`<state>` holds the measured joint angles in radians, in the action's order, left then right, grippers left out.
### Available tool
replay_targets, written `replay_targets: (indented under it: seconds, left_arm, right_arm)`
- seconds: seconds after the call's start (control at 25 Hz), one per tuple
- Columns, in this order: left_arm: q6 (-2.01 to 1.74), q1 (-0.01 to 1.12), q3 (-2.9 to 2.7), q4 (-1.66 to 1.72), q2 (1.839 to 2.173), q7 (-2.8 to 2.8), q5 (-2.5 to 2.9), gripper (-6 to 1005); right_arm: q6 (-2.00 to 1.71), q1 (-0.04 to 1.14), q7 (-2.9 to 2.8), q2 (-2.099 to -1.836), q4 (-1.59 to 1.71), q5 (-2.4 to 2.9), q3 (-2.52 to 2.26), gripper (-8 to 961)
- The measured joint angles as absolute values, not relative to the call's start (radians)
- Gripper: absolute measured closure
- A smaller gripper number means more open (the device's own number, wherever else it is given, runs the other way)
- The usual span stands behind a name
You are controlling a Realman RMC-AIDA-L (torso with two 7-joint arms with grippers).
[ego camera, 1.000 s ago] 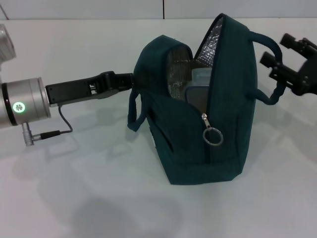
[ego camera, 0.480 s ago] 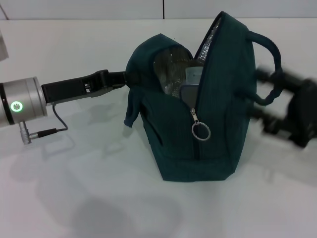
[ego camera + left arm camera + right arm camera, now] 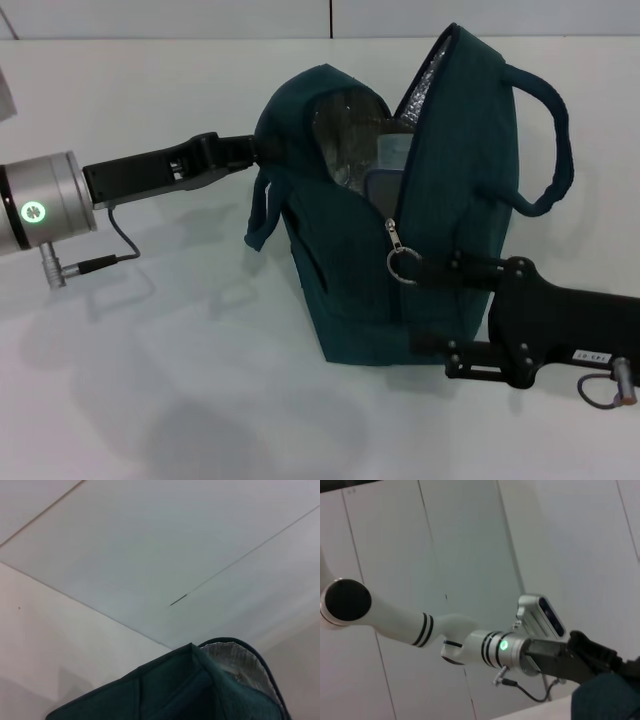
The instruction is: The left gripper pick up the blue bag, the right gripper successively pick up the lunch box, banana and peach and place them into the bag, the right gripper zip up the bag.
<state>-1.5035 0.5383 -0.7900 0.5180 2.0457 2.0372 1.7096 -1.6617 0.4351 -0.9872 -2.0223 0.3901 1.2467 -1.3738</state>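
we see the blue bag (image 3: 400, 250) upright on the table (image 3: 150, 380), mouth gaping, left gripper (image 3: 255, 150) clamped on its rim. right gripper (image 3: 425, 310), fingers apart, upper tip at the zipper ring (image 3: 403, 266); we'd pinch it, then pull along the track.

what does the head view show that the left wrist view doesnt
Only the head view shows the right tool open beside the zipper ring, the left tool at the bag's left edge, a loop handle and the lunch box inside. Both views show a seamed pale panel beyond the bag. Both show the blue bag and its foil lining.
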Motion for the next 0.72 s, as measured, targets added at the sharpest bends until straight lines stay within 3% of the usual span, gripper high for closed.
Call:
replay_targets:
  seconds: [0.72]
  left_arm:
    - [-1.506, 0.538, -0.79, 0.518, 2.044, 2.037, 1.707, 858]
  right_arm:
    - [-1.63, 0.432, -1.01, -2.015, 0.389, 1.244, -1.38, 247]
